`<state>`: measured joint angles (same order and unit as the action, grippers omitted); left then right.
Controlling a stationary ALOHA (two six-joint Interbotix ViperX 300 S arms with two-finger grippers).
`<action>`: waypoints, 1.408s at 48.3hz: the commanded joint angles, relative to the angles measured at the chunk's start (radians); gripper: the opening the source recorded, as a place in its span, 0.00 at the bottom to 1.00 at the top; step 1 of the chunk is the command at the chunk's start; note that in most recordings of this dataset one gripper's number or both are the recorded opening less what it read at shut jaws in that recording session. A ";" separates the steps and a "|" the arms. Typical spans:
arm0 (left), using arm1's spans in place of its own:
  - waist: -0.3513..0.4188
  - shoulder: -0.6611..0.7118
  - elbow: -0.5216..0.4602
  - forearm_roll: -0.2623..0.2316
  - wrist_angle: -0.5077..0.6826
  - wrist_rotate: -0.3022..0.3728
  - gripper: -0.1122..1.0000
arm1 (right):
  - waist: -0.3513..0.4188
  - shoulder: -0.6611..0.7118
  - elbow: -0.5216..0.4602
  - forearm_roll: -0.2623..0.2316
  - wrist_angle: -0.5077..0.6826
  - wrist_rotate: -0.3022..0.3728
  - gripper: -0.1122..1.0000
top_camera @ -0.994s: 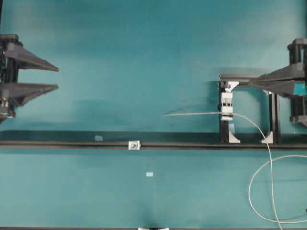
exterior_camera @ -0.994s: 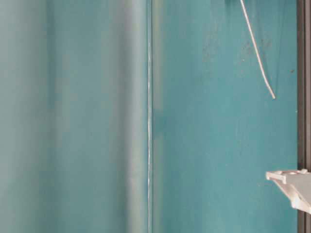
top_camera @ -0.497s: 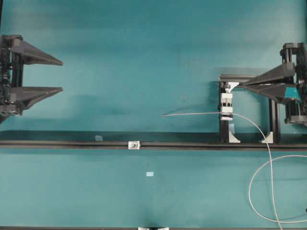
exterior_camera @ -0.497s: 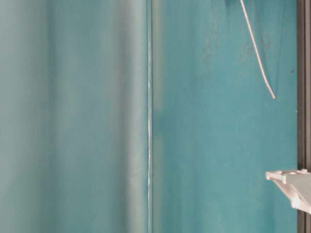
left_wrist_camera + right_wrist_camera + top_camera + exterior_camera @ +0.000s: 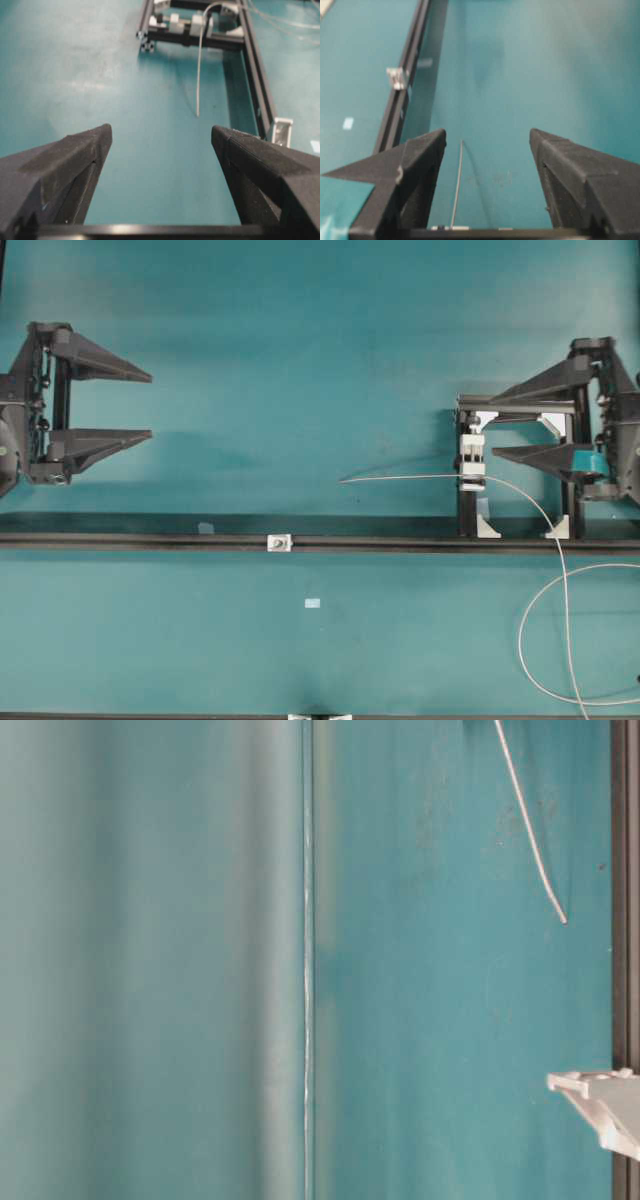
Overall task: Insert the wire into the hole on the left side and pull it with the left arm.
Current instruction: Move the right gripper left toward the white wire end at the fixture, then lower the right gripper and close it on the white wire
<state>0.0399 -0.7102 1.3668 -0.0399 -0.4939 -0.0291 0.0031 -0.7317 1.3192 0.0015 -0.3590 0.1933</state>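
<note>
Both tools spread wide now, after standing narrower a second ago: left tool (image 5: 150, 405) with its two pointed black wedges well apart at the left edge of the overhead view, right tool (image 5: 498, 425) likewise parted beside the small black frame (image 5: 515, 400) on the right, holding nothing. Also edged inward a little from each side of the teal counter (image 5: 320, 330) compared with the earlier frames. Nearest in the overhead view, looped slack of the wire (image 5: 545, 640) lying on the counter at lower right, then rising over the long black rail (image 5: 140, 540). On that rail, left of centre, the tiny white-silver block with the hole (image 5: 279, 542), untouched, nothing threaded through it. Just beyond the rail, wire clamped in the white holder (image 5: 471, 462) on the frame, stiff straight tip (image 5: 342, 481) pointing left, well apart from the hole and from both tools. Probably the very start: opened and reaching in, ready for a first grasp near the tip by the right tool; insertion and pulling not yet begun.
</note>
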 commanded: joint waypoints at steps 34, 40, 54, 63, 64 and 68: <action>0.000 0.156 -0.012 0.000 -0.087 0.003 0.71 | 0.000 0.344 -0.186 0.000 0.011 0.035 0.77; 0.000 0.176 -0.021 0.000 -0.094 0.003 0.71 | -0.002 0.394 -0.215 0.000 0.032 0.038 0.77; 0.000 0.204 -0.026 0.000 -0.100 0.003 0.71 | -0.002 0.509 -0.282 0.000 0.077 0.055 0.77; 0.000 0.222 -0.028 0.000 -0.100 0.003 0.71 | 0.000 0.561 -0.310 0.000 0.084 0.057 0.77; 0.000 0.224 -0.029 0.000 -0.100 0.003 0.71 | 0.000 0.566 -0.311 0.000 0.084 0.057 0.77; 0.000 0.230 -0.029 -0.002 -0.100 0.003 0.71 | 0.002 0.589 -0.321 0.000 0.084 0.064 0.77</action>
<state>0.0399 -0.4832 1.3576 -0.0399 -0.5829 -0.0276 0.0031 -0.1488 1.0232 0.0015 -0.2715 0.2531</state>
